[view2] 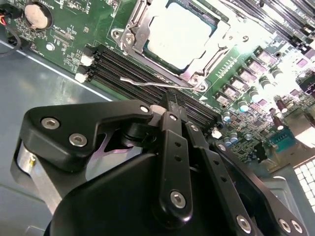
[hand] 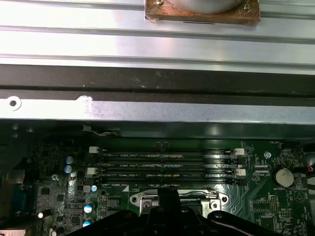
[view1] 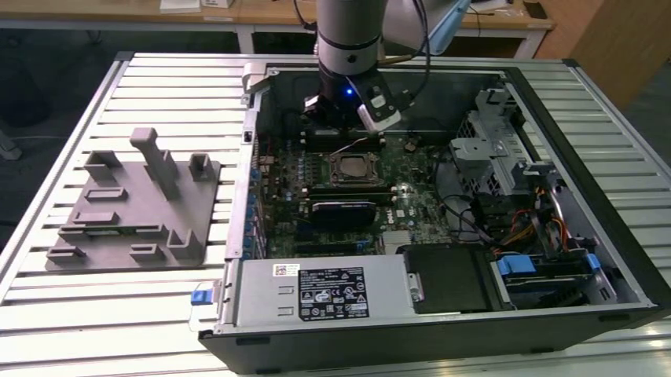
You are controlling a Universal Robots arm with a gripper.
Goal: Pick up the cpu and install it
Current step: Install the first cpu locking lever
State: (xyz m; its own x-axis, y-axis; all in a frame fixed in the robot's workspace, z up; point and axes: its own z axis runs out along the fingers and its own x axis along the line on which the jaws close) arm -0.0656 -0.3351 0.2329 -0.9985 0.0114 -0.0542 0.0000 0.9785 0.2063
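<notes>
Slatted metal counter (view1: pixel 157 314) carries an open computer case (view1: pixel 441 330), with a grey plastic fixture (view1: pixel 137 212) lying close by toward the exterior view's left. Inside the case the green motherboard (view1: pixel 409 208) lies flat. The arm stands over its far portion, the gripper (view1: pixel 341 118) hanging low above the board, just beyond the socket (view1: pixel 351 167).

In the second wrist view the gripper (view2: pixel 172 105) shows its black fingers drawn together with nothing between them, their tips above the memory slots (view2: pixel 147 73) beside the socket. The cpu (view2: pixel 179 34) lies seated square within the socket frame, silvery top up. A thin wire lever (view2: pixel 147 83) lies loose alongside.

Judgement: placement appears made; good practice is to confirm the chip sits flush and level, then work the lever gently without side load.
</notes>
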